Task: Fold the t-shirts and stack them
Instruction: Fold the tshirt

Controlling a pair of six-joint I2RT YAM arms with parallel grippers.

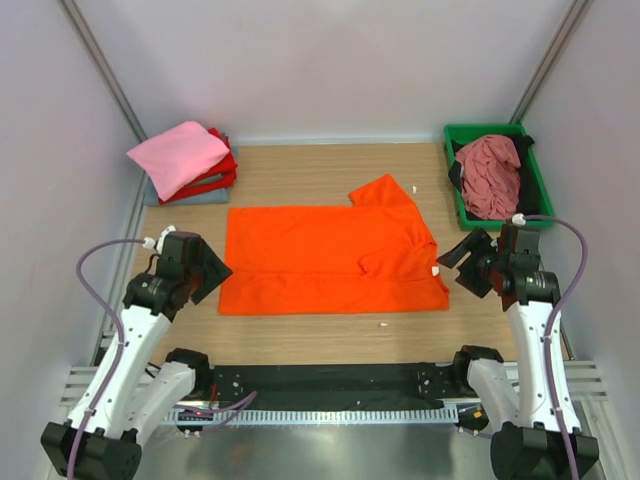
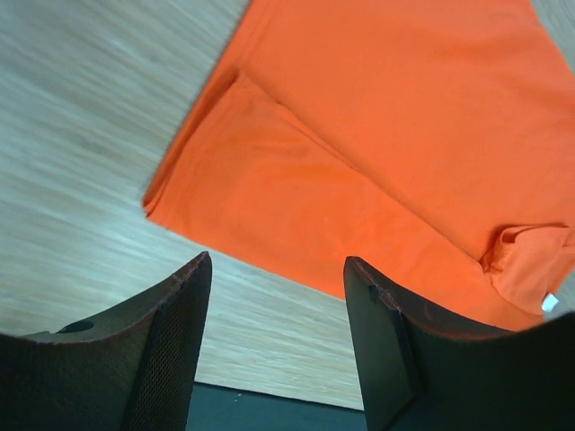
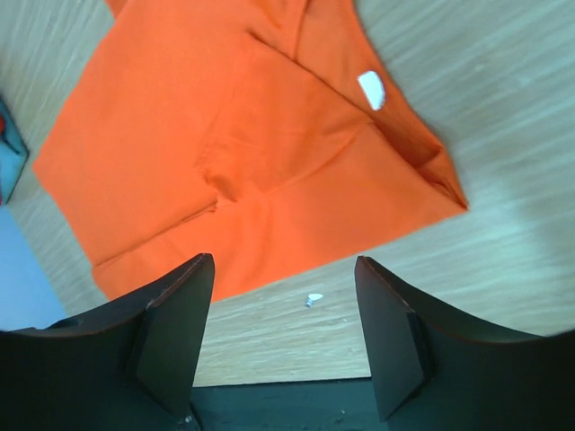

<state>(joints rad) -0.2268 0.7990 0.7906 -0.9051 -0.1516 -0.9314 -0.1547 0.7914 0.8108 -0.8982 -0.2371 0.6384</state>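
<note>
A bright orange t-shirt point(image 1: 325, 258) lies spread on the wooden table, its near edge folded over; one sleeve sticks out at the far right. It shows in the left wrist view point(image 2: 377, 153) and the right wrist view point(image 3: 234, 144). My left gripper point(image 1: 212, 272) is open and empty, just left of the shirt's near left corner. My right gripper point(image 1: 458, 262) is open and empty, just right of the shirt's near right corner. A stack of folded shirts, pink point(image 1: 177, 155) over red point(image 1: 215, 175) over grey-blue, sits at the far left. A dusty rose shirt point(image 1: 490, 175) on black cloth lies in the green tray point(image 1: 536, 180).
A black strip point(image 1: 330, 380) runs along the table's near edge by the arm bases. A small white scrap point(image 1: 383, 323) lies on the wood in front of the orange shirt, also in the right wrist view point(image 3: 314, 299). White walls enclose the table.
</note>
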